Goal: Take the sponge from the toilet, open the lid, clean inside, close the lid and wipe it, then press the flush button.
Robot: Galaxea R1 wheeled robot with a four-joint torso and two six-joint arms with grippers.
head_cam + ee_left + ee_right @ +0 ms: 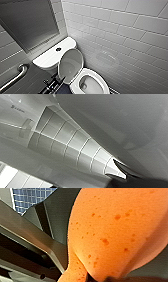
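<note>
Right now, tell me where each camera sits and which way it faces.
Head view: high on the robot, facing forward and down at the toilet, its lid raised; a dark arm part shows at the bottom edge.
Left wrist view: on the left wrist, close against a glossy white surface mirroring wall tiles; a dark pointed robot part shows.
Right wrist view: on the right wrist, facing the sponge close up; a grey robot bar beside it.
Shared: head and left wrist views both show wall tiles.
</note>
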